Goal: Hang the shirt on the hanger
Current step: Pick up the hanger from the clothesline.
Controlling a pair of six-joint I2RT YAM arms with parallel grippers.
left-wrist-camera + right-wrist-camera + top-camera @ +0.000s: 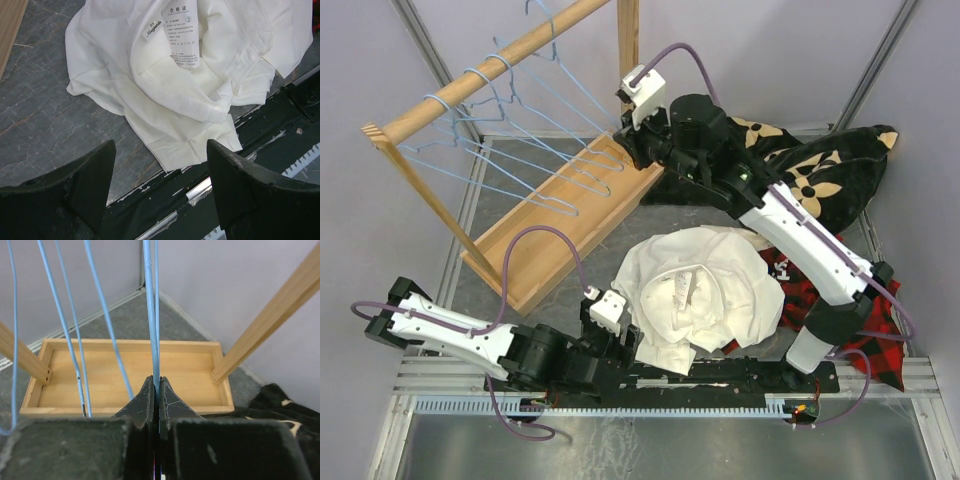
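Note:
The cream-white shirt (705, 290) lies crumpled on the table's middle, its paper tag facing up in the left wrist view (175, 90). My left gripper (632, 345) is open and empty, its fingers (95, 170) held above the table just left of the shirt's near hem at the table's front edge (160, 146). My right gripper (623, 148) reaches to the wooden rack and is shut on the thin light-blue wire of the hanger (151, 315) nearest it. That wire runs up from between the closed fingertips (156, 381). The hanger's hook is out of the wrist view.
Other light-blue hangers (510, 150) hang from the wooden rail (490, 70) above the rack's wooden tray base (560, 225). A black blanket with tan flowers (830, 170) lies at the back right. A red-and-black plaid garment (870, 345) lies under the right arm.

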